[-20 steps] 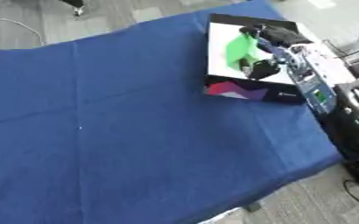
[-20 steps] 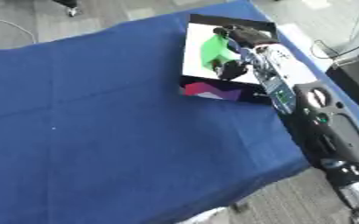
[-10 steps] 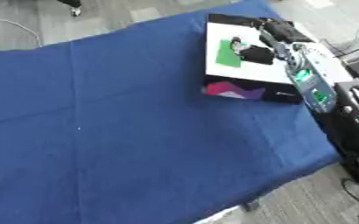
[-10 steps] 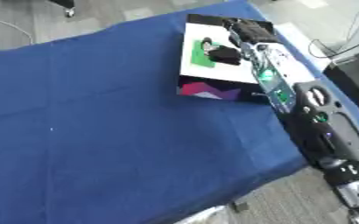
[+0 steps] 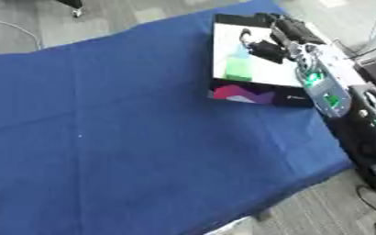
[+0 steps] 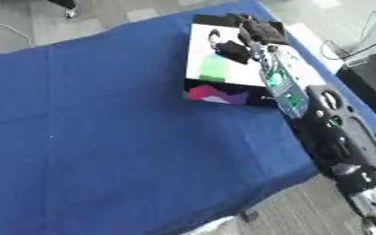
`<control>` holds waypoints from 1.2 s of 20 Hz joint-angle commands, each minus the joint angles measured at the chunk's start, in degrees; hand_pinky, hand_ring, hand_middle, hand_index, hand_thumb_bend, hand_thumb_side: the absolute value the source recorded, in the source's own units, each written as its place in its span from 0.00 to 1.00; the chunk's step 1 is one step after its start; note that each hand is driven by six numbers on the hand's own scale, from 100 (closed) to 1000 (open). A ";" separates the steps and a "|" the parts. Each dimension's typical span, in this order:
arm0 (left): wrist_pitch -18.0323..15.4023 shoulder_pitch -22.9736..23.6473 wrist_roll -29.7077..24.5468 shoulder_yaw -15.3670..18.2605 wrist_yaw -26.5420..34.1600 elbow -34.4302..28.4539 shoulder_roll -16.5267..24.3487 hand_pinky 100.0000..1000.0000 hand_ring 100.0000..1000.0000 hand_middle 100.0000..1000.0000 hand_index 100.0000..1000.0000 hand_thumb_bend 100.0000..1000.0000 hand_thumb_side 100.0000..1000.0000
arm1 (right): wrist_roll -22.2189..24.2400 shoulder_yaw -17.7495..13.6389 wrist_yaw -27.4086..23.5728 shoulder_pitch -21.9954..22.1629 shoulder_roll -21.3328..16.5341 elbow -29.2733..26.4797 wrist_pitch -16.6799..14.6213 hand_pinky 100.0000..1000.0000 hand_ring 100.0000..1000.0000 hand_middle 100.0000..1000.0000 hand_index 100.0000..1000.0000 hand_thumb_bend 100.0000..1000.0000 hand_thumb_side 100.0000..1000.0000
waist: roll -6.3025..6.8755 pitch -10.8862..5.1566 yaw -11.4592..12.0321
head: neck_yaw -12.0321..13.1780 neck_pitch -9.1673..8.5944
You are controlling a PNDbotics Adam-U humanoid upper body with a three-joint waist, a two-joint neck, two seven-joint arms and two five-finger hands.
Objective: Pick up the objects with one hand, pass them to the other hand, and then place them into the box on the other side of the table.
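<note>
While the right hand point(image 5: 265, 46) is held over the box point(image 5: 255, 62), the placing step appears finished: a green object point(image 5: 239, 69) lies inside it. Its fingers are spread, not curled. A withdrawal from the box is called for next.

the right arm point(image 6: 335, 137) along the right edge is black with round silver joints, a grey forearm with green lights, and a black hand point(image 5: 284, 34).
</note>
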 commanded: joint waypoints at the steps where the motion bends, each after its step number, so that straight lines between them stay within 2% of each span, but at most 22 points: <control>1: -0.06 -0.48 -0.08 0.62 -0.02 -0.66 0.65 0.62 0.48 0.47 0.70 0.97 0.56 | -0.24 -0.41 -0.38 -0.55 -1.59 -0.76 0.12 0.72 1.00 0.90 1.00 0.00 1.00 | 0.59 -0.01 -0.01 | -0.16 -0.15; 7: 0.06 -0.36 0.01 0.78 -0.05 -0.51 0.68 0.62 0.48 0.47 0.70 0.97 0.56 | -0.23 -0.19 -0.31 -1.06 -1.17 -2.58 -0.80 0.70 1.00 0.90 1.00 0.00 1.00 | 0.63 0.02 -0.07 | 0.75 -0.15; 9: 0.33 -0.21 0.03 0.89 -0.41 -0.14 0.72 0.62 0.47 0.46 0.70 0.96 0.56 | -0.93 0.21 0.08 -2.02 -0.39 -5.80 -2.76 0.66 0.98 0.89 1.00 0.00 0.83 | 0.72 0.00 -0.19 | 2.63 -0.15; 10: 0.59 -0.13 0.08 1.03 -0.83 0.18 0.81 0.62 0.47 0.46 0.70 0.96 0.56 | -1.46 0.45 0.40 -2.60 0.20 -7.91 -4.09 0.64 0.97 0.89 1.00 0.00 0.74 | 0.78 -0.03 -0.28 | 4.05 -0.15; 12: 1.26 -0.01 0.43 1.32 -1.61 0.93 0.98 0.61 0.47 0.46 0.70 0.96 0.56 | -2.31 1.01 1.04 -3.66 1.46 -12.02 -6.59 0.62 0.96 0.88 1.00 0.00 0.64 | 0.91 -0.11 -0.47 | 6.96 -0.15; 14: 2.04 0.21 0.97 1.66 -2.55 1.85 1.42 0.61 0.47 0.46 0.70 0.96 0.55 | -3.30 2.01 1.39 -5.44 3.30 -14.39 -9.62 0.60 0.95 0.87 1.00 0.00 0.58 | 1.04 -0.24 -0.72 | 10.13 -0.15; 19: 5.38 0.28 2.83 2.82 -5.69 4.13 3.39 0.61 0.46 0.45 0.70 0.96 0.54 | -6.96 6.68 0.92 -10.63 9.69 -15.11 -19.49 0.59 0.92 0.85 1.00 0.00 0.53 | 1.42 -0.62 -1.40 | 18.46 -0.15; 21: 7.31 0.01 3.86 3.22 -7.27 4.92 4.48 0.61 0.46 0.45 0.70 0.97 0.54 | -8.00 8.97 0.95 -11.79 11.51 -15.13 -22.11 0.59 0.90 0.85 1.00 0.00 0.52 | 1.52 -0.81 -1.69 | 21.88 -0.15; 24: 10.48 -1.30 4.70 3.31 -10.02 6.27 6.04 0.61 0.46 0.45 0.70 0.98 0.53 | -9.28 12.70 1.58 -12.45 13.14 -15.13 -24.42 0.62 0.90 0.86 1.00 0.00 0.45 | 1.67 -1.14 -1.73 | 26.63 -0.15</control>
